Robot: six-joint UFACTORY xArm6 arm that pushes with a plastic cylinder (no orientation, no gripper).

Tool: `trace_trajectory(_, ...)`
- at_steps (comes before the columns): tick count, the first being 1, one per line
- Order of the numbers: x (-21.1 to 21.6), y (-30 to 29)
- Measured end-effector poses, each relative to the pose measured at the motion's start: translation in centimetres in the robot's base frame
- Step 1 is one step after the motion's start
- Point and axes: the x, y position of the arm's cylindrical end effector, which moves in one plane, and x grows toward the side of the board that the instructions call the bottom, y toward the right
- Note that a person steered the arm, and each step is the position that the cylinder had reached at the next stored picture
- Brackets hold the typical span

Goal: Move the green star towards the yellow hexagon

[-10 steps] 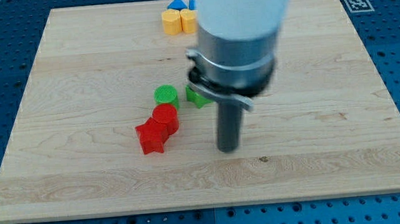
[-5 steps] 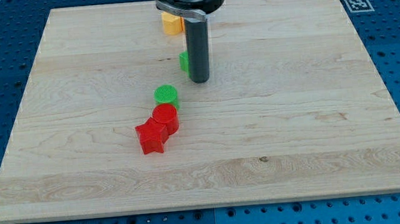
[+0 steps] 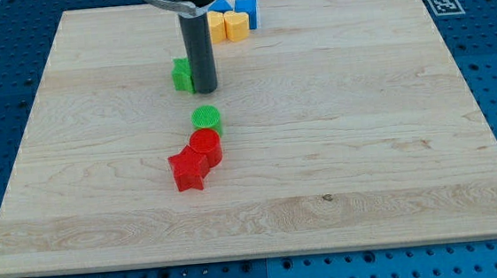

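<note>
Near the upper middle of the wooden board [image 3: 391, 145], my tip [image 3: 204, 91] is down on the surface, and the green star [image 3: 181, 76] sits pressed against the rod's side at about nine o'clock from it, partly hidden by the rod. My tool is a plain dark rod with nothing to open or close and nothing held; it only touches the star sideways.

At about one o'clock from my tip, near the board's top edge, lies a tight cluster: the yellow hexagon [image 3: 217, 26], a second yellow block [image 3: 236, 25] just beside it at three o'clock whose shape is a heart, a blue cube [image 3: 246, 10] behind that one, and a blue triangle [image 3: 222, 5] at the far side, partly covered by the arm. The star lies apart from the hexagon, at roughly seven o'clock from it.

At six o'clock from my tip stands a green cylinder [image 3: 206, 118], near but clear of the rod. Touching it at six o'clock is a red cylinder [image 3: 204, 146], and against that, at about seven o'clock, a red star [image 3: 188, 170].

A printed marker tag [image 3: 441, 4] sits beside the board's corner at the view's top right.
</note>
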Motion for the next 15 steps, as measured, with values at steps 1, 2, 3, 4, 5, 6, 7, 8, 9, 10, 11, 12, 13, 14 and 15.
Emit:
trace_trajectory(1,-0.4,-1.0)
trace_trajectory(2,-0.4,-3.2)
trace_trajectory(3,-1.2,-5.5)
trace_trajectory(4,-2.7,-5.5)
trace_trajectory(5,-2.7,-5.6)
trace_trajectory(6,-2.7,-6.8)
trace_trajectory(7,-3.1,-8.5)
trace_trajectory(8,-4.4,-9.5)
trace_trajectory(9,-4.6,-9.5)
trace_trajectory(10,-5.7,-9.5)
trace_trajectory(11,-6.3,-9.3)
trace_trajectory(12,-6.7,-9.3)
trace_trajectory(13,-6.8,-9.3)
trace_trajectory(14,-7.9,-9.1)
trace_trajectory(15,-6.1,-8.8)
